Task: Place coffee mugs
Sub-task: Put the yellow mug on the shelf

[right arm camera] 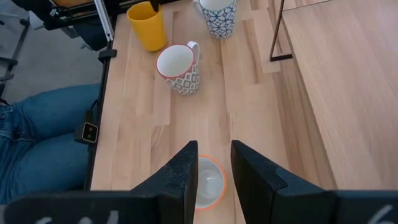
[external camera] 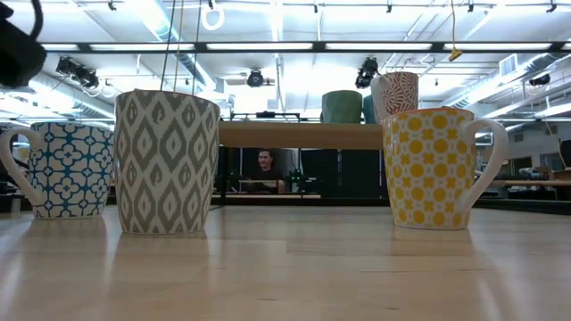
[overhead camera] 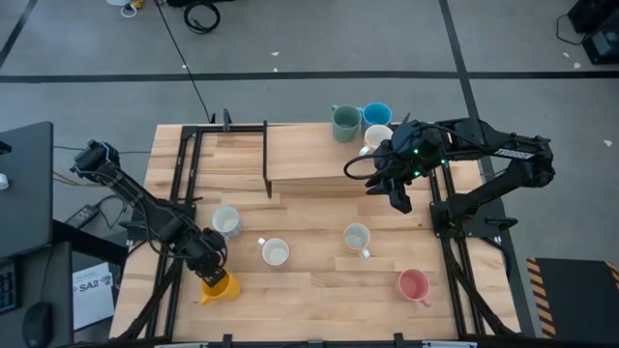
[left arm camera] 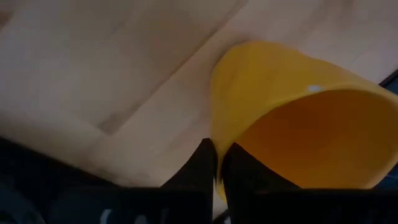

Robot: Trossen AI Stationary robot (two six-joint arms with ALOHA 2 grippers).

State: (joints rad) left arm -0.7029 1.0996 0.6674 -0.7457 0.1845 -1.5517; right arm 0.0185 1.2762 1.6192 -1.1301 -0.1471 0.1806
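Yellow mug (left arm camera: 292, 118) rim pinched in left gripper (left arm camera: 217, 163) jaws; right gripper (right arm camera: 213, 163) jaws apart, empty.

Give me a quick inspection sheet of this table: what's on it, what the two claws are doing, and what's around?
Surface: wooden table with a raised shelf at the back.
Job's things: three mugs on the shelf; yellow mug, pink mug and three pale mugs on the table.
Clutter: nothing seen.
Grippers: left gripper shut on the yellow mug's rim; right gripper open, holding nothing, above a mug.
Cables: black cables on the floor.
Surroundings: a person's blue-clad legs by the table.
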